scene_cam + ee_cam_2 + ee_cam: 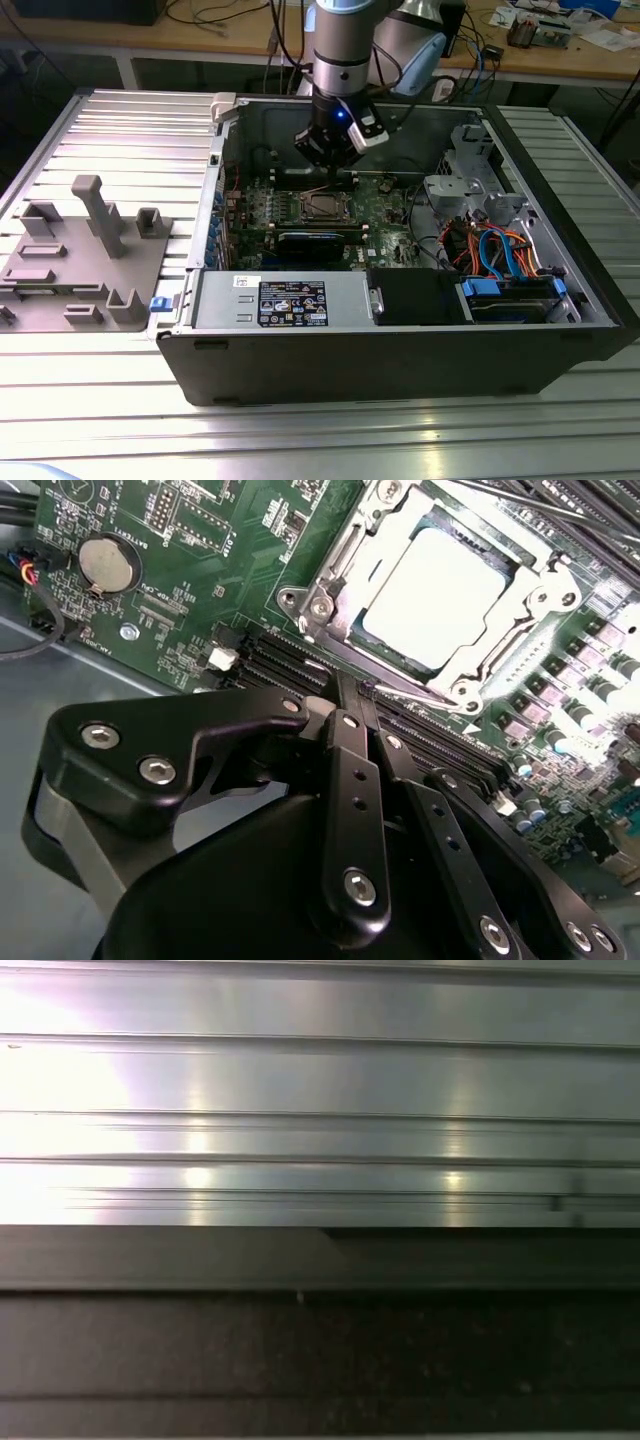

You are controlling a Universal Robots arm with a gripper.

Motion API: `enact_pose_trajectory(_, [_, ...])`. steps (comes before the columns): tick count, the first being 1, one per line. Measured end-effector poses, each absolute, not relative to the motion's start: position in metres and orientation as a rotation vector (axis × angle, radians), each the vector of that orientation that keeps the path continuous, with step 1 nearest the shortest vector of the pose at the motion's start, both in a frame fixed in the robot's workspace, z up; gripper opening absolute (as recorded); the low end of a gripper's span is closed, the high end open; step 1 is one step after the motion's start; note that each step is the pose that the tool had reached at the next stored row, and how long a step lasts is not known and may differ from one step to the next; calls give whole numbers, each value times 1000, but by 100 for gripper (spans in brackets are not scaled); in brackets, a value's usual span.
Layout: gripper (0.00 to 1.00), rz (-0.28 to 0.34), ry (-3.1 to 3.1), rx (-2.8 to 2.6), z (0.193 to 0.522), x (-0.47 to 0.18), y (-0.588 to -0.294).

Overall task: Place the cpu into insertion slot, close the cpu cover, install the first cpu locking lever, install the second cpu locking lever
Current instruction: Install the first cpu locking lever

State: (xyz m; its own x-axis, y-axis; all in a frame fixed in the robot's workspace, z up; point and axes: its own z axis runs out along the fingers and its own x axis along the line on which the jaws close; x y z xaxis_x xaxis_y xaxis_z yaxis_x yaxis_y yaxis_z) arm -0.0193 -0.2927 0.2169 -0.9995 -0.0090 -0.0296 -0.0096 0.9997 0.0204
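The cpu (440,595) lies in the insertion slot (318,605) on the green board, its silver-grey top facing up. The cpu cover (520,620) lies flat over it, framing the chip in its window. A thin wire locking lever (420,692) runs along the socket edge nearest my gripper. My gripper (345,712) hangs just beside that edge with its black fingers drawn together and nothing seen between them. In the exterior view the gripper (330,160) hovers inside the open case, a little behind the slot (322,206).
Black memory slots (290,665) lie between gripper and socket. A long black card (318,240), the power-supply box (280,300) and a drive bay with orange and blue cables (500,260) crowd the case front. A grey fixture tray (80,260) sits on the ribbed table.
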Motion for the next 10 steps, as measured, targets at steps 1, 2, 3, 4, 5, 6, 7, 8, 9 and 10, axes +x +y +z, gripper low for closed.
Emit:
enact_pose_trajectory(1, [11,32,3112,-15,216,-19,-293])
enact_pose_trajectory(2, [11,32,3112,-15,215,-18,-293])
enact_pose_trajectory(3, [11,32,3112,-14,215,-18,-293])
enact_pose_trajectory(4, [11,32,3112,-14,214,-18,-293])
enact_pose_trajectory(5, [11,32,3112,-14,213,-18,-293])
enact_pose_trajectory(6, [11,32,3112,-12,212,-18,-293])
enact_pose_trajectory(7, [11,32,3113,0,212,-17,-293])
enact_pose_trajectory(8, [11,32,3113,10,211,-17,-293])
enact_pose_trajectory(9, [11,32,3113,12,210,-17,-293])
enact_pose_trajectory(10, [11,32,3113,12,210,-17,-293])
